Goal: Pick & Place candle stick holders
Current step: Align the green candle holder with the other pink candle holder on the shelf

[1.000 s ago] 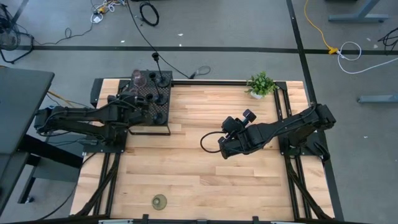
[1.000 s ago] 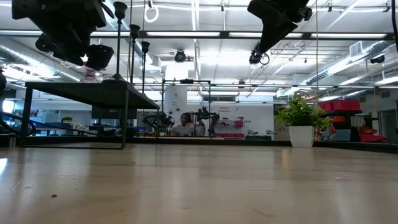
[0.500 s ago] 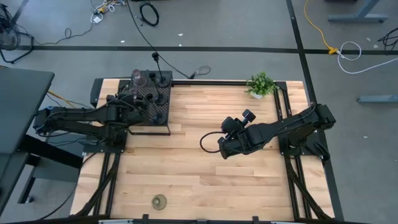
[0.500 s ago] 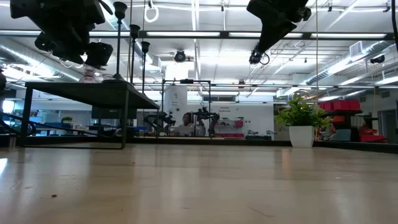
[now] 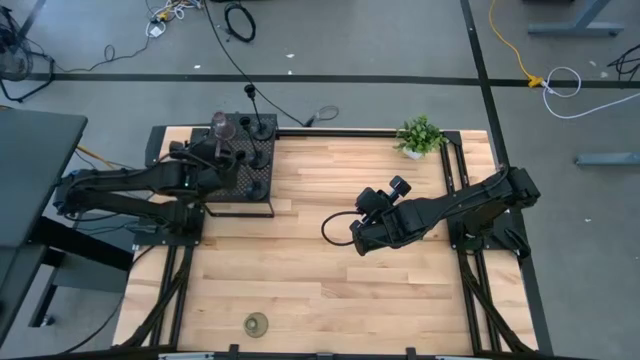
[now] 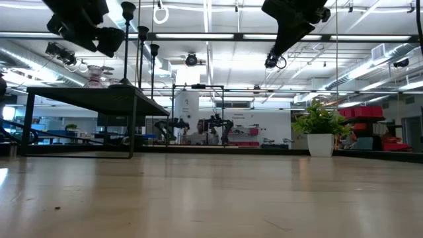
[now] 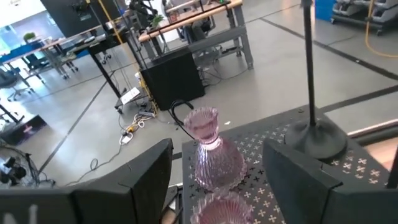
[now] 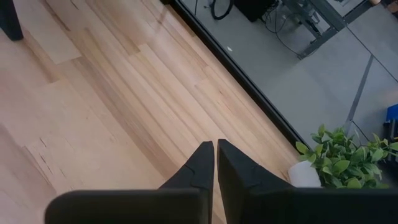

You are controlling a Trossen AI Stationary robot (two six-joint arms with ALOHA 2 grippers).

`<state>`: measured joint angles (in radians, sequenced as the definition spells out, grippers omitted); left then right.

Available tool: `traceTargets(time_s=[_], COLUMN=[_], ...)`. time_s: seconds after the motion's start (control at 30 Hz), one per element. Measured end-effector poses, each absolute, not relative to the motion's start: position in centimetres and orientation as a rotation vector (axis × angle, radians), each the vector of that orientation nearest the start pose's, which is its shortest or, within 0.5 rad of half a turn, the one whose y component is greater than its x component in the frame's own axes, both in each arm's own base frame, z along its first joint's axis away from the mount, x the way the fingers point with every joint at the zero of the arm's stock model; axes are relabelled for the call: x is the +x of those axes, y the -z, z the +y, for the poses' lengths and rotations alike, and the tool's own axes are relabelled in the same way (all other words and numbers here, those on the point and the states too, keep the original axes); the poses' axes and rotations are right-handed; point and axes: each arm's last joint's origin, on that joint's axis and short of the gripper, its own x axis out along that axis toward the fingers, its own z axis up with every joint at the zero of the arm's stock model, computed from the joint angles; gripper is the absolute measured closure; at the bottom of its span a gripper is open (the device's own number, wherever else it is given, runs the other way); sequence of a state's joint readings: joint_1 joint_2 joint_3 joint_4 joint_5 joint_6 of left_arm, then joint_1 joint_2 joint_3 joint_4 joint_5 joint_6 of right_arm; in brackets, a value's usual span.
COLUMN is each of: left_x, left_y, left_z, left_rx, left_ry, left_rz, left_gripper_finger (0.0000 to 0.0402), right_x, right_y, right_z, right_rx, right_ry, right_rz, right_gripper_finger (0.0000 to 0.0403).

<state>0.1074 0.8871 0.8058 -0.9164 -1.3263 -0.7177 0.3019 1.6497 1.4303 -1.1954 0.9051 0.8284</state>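
Note:
A black mesh box [image 5: 262, 203] stands at the table's far left. On its top stand thin black stems [image 7: 309, 74] on round bases and two pinkish glass goblets [image 7: 211, 149] [image 7: 217, 208]. My left gripper [image 7: 217, 152] [image 5: 218, 152] hovers open above the box's left part. Its fingers stand on either side of the goblets, above them and clear of them. A squat olive-gold holder [image 5: 257, 323] sits on the table near the front edge. My right gripper [image 8: 216, 146] [image 6: 271, 61] hangs shut and holds nothing, high over the table's middle right.
A small green potted plant [image 5: 420, 135] [image 8: 348, 158] stands at the far right corner. Bare wood lies between the mesh box, the plant and the front edge. Cables lie on the floor beyond the far edge.
My left gripper has risen from just over the goblets on the mesh box and rolled a little, staying open. The goblets and stems stand where they stood.

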Motion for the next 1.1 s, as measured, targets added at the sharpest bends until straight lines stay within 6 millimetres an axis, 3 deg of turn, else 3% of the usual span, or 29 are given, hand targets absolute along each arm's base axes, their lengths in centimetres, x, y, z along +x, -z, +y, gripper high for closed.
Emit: traceTargets(time_s=[0.17, 0.37, 0.53, 0.67, 0.9, 1.1], left_x=[13.9, 13.3, 11.0, 8.6, 6.0, 7.3], left_y=[-30.7, -34.6, -37.9, -40.0, -40.4, -37.8], left_z=[4.3, 4.2, 3.4, 2.4, 0.0, -1.2], left_rx=[0.086, 0.070, -0.031, -0.182, -0.427, -0.465], left_ry=[-1.476, -1.372, -1.050, -0.786, -0.117, 0.198], left_rz=[0.389, 0.451, 0.689, 0.757, 0.687, 0.560], left_gripper_finger=[0.0149, 0.0149, 0.0149, 0.0149, 0.0149, 0.0149], right_x=[29.9, 29.9, 29.9, 30.0, 30.1, 30.1], right_y=[-28.7, -28.7, -28.7, -28.7, -28.8, -28.8], right_z=[6.9, 6.9, 6.9, 6.9, 7.0, 7.0], right_rx=[-0.100, -0.103, -0.109, -0.116, -0.107, -0.100], right_ry=[0.899, 0.898, 0.895, 0.890, 0.888, 0.884], right_rz=[0.853, 0.855, 0.858, 0.860, 0.850, 0.849], right_gripper_finger=[0.0381, 0.0381, 0.0381, 0.0381, 0.0381, 0.0381])
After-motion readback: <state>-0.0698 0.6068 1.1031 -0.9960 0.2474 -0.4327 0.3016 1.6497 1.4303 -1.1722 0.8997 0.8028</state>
